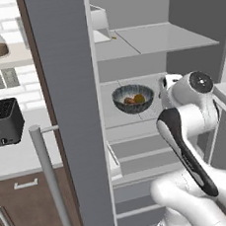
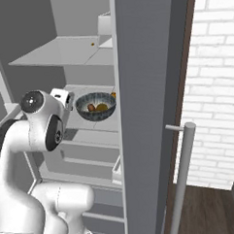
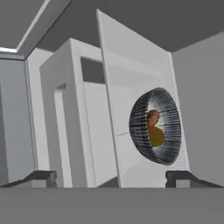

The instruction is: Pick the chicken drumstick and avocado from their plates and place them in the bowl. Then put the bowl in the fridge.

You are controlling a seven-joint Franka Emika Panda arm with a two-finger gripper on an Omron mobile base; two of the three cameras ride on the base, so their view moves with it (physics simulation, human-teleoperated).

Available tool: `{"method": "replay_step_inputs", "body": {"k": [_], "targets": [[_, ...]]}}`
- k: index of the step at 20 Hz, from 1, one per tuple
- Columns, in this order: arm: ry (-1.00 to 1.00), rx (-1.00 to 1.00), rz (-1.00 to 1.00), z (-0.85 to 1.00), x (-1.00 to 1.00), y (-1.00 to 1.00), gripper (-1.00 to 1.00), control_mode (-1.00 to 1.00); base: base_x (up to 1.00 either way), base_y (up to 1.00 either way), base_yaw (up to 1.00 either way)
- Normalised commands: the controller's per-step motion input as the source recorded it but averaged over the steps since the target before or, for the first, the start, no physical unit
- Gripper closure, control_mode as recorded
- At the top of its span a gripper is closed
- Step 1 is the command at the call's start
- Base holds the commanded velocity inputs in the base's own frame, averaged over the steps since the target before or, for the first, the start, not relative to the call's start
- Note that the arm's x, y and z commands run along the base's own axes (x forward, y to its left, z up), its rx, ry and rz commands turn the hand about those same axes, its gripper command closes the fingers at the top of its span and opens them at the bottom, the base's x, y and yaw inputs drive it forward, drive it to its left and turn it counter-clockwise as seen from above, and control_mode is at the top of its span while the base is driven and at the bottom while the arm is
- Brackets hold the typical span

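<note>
My claw (image 3: pixel 111 178) is spread wide with nothing in it, its two dark tips far apart at the bottom of the hand view, and the bowl (image 1: pixel 133 98) stands on a fridge (image 1: pixel 142 47) shelf at the centre of the left base view. The risk I judge from here is clipping that bowl or the shelf edge with my wrist as I pull out, which could tip it. It looks dark grey-blue and speckled, paler inside, with the reddish-brown chicken drumstick (image 3: pixel 152 119) and the yellow-orange avocado (image 3: pixel 156 136) lying together in it.
</note>
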Motion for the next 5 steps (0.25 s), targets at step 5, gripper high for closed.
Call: {"method": "replay_step_inputs", "body": {"k": [5], "targets": [[0.03, 0.00, -0.04, 0.54, -0.71, 0.00, -1.00, -1.00, 0.00, 0.00, 0.00]]}}
